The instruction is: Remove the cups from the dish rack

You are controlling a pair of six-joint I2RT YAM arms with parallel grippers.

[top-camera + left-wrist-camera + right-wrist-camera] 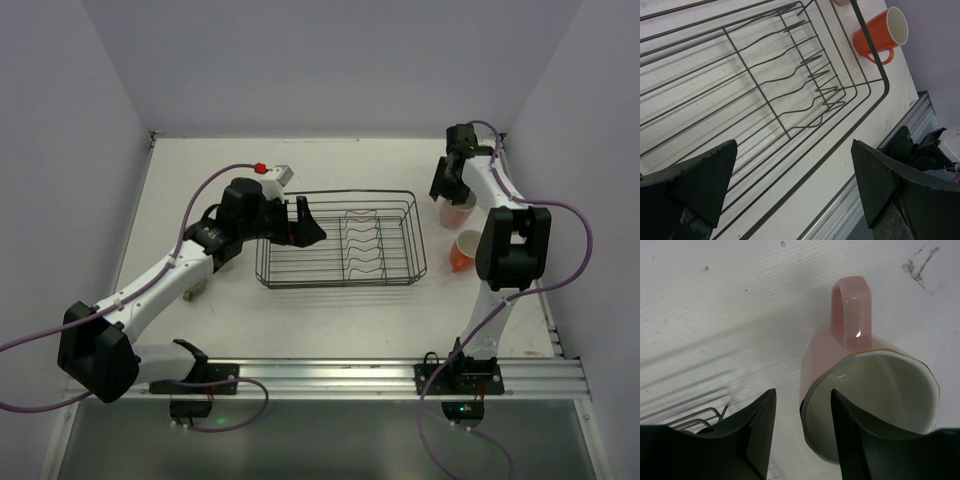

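Note:
The black wire dish rack [340, 193] sits mid-table and holds no cups. My left gripper [310, 228] hangs open over its left part; in the left wrist view [794, 145] the rack's wires [755, 82] lie below the jaws. The pink cup [457, 211] stands upright on the table right of the rack. My right gripper [448, 195] is open at it. In the right wrist view [803, 392] one finger is inside the pink cup [840, 350] and one outside its wall, with a gap. The orange cup [463, 252] stands upright nearby [880, 32]. I can make out no other cups.
White walls close in the table on the left, back and right. A metal rail [330, 375] runs along the front edge. A small pale object [193, 291] shows under my left forearm; I cannot tell what it is. A rack wire end [700, 415] sits left of the right gripper.

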